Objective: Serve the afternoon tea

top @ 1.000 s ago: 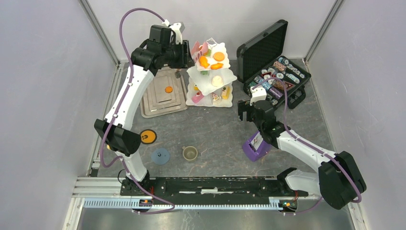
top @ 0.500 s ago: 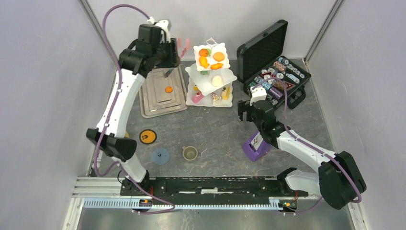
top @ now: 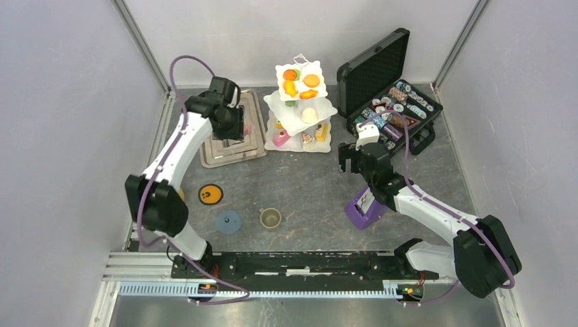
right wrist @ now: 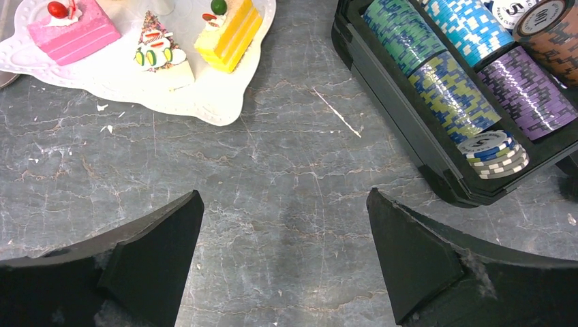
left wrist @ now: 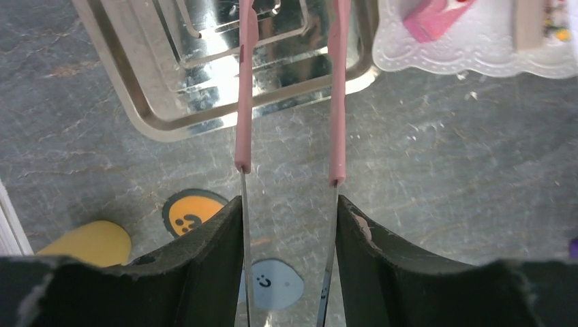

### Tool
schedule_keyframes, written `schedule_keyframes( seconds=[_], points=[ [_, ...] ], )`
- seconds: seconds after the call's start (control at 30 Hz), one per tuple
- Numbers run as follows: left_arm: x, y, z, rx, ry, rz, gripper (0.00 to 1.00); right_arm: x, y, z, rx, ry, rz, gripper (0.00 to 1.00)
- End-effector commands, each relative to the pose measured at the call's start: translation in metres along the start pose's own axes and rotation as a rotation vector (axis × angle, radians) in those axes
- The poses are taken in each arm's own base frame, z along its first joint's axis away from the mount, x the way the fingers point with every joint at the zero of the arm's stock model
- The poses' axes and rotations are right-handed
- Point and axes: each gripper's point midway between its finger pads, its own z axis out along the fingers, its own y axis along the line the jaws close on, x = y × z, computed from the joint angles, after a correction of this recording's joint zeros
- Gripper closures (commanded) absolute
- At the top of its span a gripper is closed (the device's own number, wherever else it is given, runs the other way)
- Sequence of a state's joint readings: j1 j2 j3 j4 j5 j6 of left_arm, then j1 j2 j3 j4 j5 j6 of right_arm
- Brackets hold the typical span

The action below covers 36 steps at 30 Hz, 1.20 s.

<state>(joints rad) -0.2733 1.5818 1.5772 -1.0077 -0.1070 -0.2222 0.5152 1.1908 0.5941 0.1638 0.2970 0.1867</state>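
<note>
Left wrist view: the left gripper [left wrist: 290, 201] pinches pink-sleeved tongs [left wrist: 244, 102] that reach up-frame over the steel tray [left wrist: 136, 102], with the white tiered stand [left wrist: 470, 54] at upper right. The right gripper [right wrist: 285, 193], jaws spread wide, hovers between the stand's pastries [right wrist: 68, 30], upper left, and the chip case [right wrist: 409, 122], upper right.

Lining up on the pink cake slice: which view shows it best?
Right wrist: the pink cake slice is close and nearly whole. Left wrist clips it at the frame edge; top external shows it tiny.

clear gap between stand [top: 290, 120] and chip case [top: 374, 66], purple card holder [top: 360, 212] standing nearer
</note>
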Motion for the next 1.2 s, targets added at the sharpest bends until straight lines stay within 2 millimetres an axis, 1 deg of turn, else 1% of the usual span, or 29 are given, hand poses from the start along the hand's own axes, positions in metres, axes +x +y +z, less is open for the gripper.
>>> schedule_keyframes(
  seconds=[0.0,0.07,0.17,0.27,0.37,0.5,0.6,0.73,0.8,0.87,0.97,1.0,1.07,1.13,1.17],
  points=[
    [-0.031,0.006,0.031,-0.042,-0.055,0.004,0.44,-0.03,-0.001,-0.004,0.012,-0.08,0.016,0.02],
    [-0.037,0.01,0.049,-0.052,-0.041,-0.008,0.44,-0.031,-0.001,-0.005,0.015,-0.085,0.016,0.02],
    [-0.046,0.015,0.066,-0.067,-0.014,-0.01,0.44,-0.033,-0.002,-0.006,0.016,-0.09,0.019,0.02],
    [-0.054,0.018,0.077,-0.08,-0.01,-0.01,0.43,-0.032,-0.002,-0.006,0.018,-0.088,0.017,0.02],
    [-0.056,0.018,0.088,-0.075,0.006,-0.013,0.42,-0.031,-0.002,-0.004,0.019,-0.083,0.017,0.02],
    [-0.057,0.019,0.098,-0.076,0.028,-0.012,0.41,-0.028,-0.002,-0.003,0.018,-0.076,0.016,0.02],
    [-0.053,0.019,0.102,-0.077,0.043,-0.011,0.4,-0.027,-0.001,-0.002,0.017,-0.074,0.014,0.02],
    [-0.044,0.024,0.108,-0.095,0.065,-0.006,0.4,-0.026,-0.001,-0.001,0.014,-0.069,0.017,0.02],
    [-0.043,0.025,0.11,-0.093,0.068,-0.01,0.41,-0.025,0.0,0.0,0.012,-0.067,0.016,0.02],
    [-0.043,0.024,0.11,-0.086,0.067,-0.012,0.41,-0.025,0.0,0.0,0.013,-0.067,0.017,0.02],
    [-0.039,0.021,0.107,-0.063,0.064,-0.02,0.35,-0.025,0.0,0.0,0.013,-0.067,0.016,0.02],
    [-0.034,0.02,0.108,-0.059,0.063,-0.029,0.32,-0.025,0.0,-0.001,0.012,-0.069,0.016,0.02],
    [-0.023,0.019,0.113,-0.053,0.058,-0.055,0.24,-0.026,0.0,0.0,0.013,-0.07,0.017,0.02],
    [-0.012,0.018,0.122,-0.045,0.053,-0.083,0.17,-0.025,0.001,0.0,0.009,-0.069,0.018,0.02],
    [-0.009,0.019,0.129,-0.056,0.048,-0.098,0.16,-0.026,0.002,0.0,0.005,-0.07,0.021,0.02]
  ],
)
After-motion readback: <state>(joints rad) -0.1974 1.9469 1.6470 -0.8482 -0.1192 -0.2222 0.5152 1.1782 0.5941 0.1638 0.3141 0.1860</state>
